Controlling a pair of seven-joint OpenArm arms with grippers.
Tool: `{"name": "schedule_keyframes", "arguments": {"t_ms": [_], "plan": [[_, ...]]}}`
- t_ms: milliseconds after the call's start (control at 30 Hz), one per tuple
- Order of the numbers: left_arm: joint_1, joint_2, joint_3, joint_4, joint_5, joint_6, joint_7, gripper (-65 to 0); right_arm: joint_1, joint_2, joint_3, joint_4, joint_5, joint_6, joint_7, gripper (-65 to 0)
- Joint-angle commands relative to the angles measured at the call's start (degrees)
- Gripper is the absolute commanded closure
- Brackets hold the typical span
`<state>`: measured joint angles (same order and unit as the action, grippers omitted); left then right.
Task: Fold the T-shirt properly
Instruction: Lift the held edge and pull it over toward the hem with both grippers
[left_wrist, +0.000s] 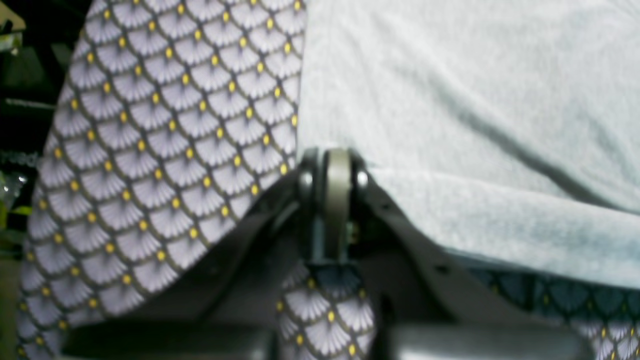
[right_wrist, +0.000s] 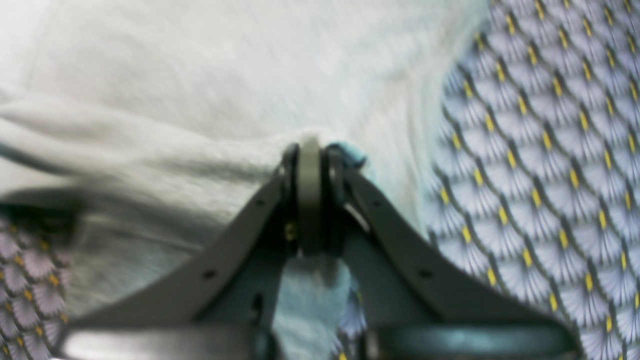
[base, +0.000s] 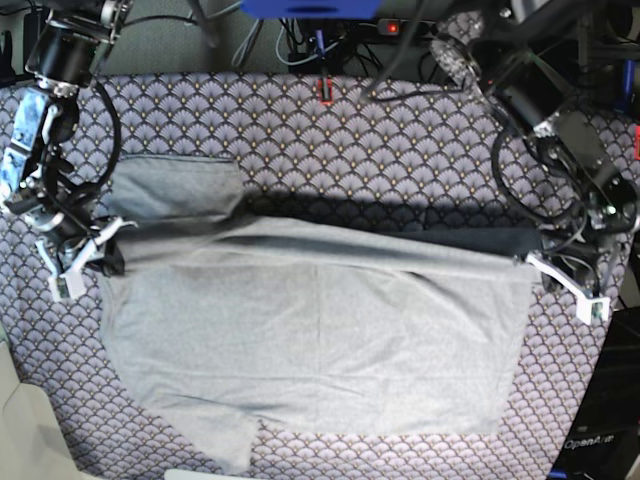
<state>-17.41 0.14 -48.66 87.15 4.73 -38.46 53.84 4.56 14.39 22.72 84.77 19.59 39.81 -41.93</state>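
My left claw (left_wrist: 336, 165) is squeezed shut on the edge of the T-shirt (base: 320, 340). In the left wrist view the two fingers meet, with the grey cloth right at the tips. In the base view this claw (base: 535, 258) is at the right side of the shirt, holding a corner up off the bench (base: 350, 140).

My right claw (right_wrist: 310, 150) is squeezed shut too. It pinches a bunched bit of the T-shirt, and a little blue-green bit of cloth peeks out beside one finger. In the base view this claw (base: 108, 240) is at the left side of the shirt.

The T-shirt lies spread out on the purple tablecloth (base: 400, 160), with a fold running across between my two claws. One sleeve (base: 180, 185) lies flat at the back left.
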Motion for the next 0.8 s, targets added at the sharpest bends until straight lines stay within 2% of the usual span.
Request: {"name": "schedule_keyframes", "arguments": {"t_ms": [0, 233, 533, 767], "plan": [[-2.4, -1.3, 0.4, 1.1, 0.0, 0.2, -1.6, 0.0, 1.3, 0.9, -0.1, 1.0, 0.7, 0.2, 1.2, 0.0], [-7.7, -3.4, 0.4, 0.9, 1.2, 0.2, -1.4, 0.0, 3.5, 0.9, -3.2, 1.0, 0.7, 0.2, 1.2, 0.0], [-10.8, -4.2, 0.4, -7.4, 1.2, 0.2, -2.4, 0.0, 5.7, 0.9, -4.6, 1.0, 0.7, 0.2, 1.4, 0.0], [-10.7, -4.1, 3.2, -12.1, 1.1, 0.2, -8.2, 0.0, 9.7, 0.9, -4.8, -2.7, 0.6, 0.2, 1.5, -1.5]]}}
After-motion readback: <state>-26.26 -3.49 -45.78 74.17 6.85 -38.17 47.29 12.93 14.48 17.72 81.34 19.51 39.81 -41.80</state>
